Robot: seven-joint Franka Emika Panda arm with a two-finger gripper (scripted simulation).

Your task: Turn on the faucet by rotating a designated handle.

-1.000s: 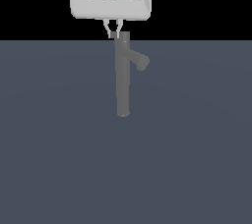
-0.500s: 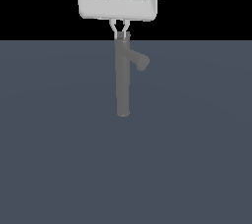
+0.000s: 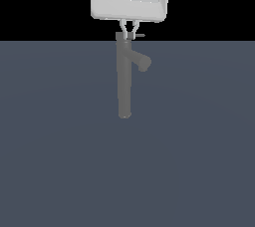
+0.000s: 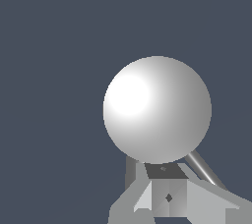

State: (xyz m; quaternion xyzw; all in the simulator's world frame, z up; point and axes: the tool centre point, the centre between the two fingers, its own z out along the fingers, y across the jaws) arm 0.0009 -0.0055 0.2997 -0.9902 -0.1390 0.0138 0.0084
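Observation:
The faucet (image 3: 124, 79) is a tall slim grey column with a stubby angled spout (image 3: 142, 62) on the exterior view's right. The handle (image 3: 140, 35) is a thin short rod sticking out from the top cap to the exterior view's right. My gripper (image 3: 129, 35) hangs in front of the column's top, its fingers drawn together in a narrow V whose tips are at the top cap, beside the handle's root. In the wrist view a pale round dome (image 4: 157, 109) fills the middle, with the handle rod (image 4: 204, 169) slanting from under it next to my gripper (image 4: 168, 197).
A flat dark blue-grey surface (image 3: 60, 161) stretches all around the faucet. The background above its far edge is black. No other objects show.
My gripper has moved toward the exterior view's right, from beside the faucet's top to in front of it. The handle rod now shows past the fingertips.

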